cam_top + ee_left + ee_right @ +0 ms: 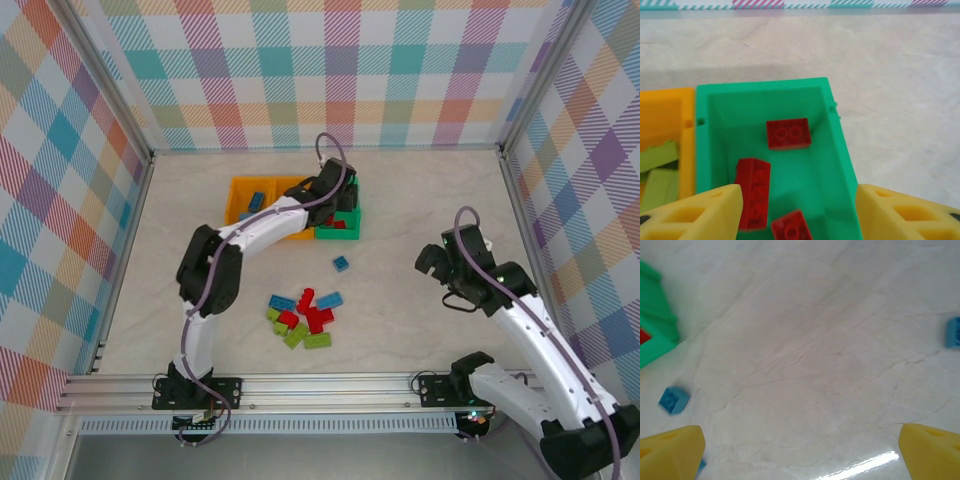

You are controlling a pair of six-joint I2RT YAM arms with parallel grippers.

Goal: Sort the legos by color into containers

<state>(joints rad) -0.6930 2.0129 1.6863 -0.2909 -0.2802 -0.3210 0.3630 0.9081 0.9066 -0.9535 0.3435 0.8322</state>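
My left gripper (pixel 340 196) hangs open over the green container (pixel 760 87), with nothing between its yellow fingers (pixel 705 215). Three red legos lie on the floor of that bin, one of them a square brick (pixel 788 133), another a long one (pixel 752 192). Beside it stands an orange container (pixel 665 107) holding lime green legos (pixel 660 167). The other orange container (pixel 240 192) holds blue ones. A heap of red, blue and green legos (pixel 300 318) lies on the table, and a single blue brick (pixel 342 263) sits apart. My right gripper (pixel 436 264) hovers open over bare table.
The right wrist view has a blue brick (pixel 674 400) at the left, another (pixel 954 332) at the right edge, and a corner of the green bin (pixel 655 325). Plaid walls and metal rails (pixel 300 388) enclose the table.
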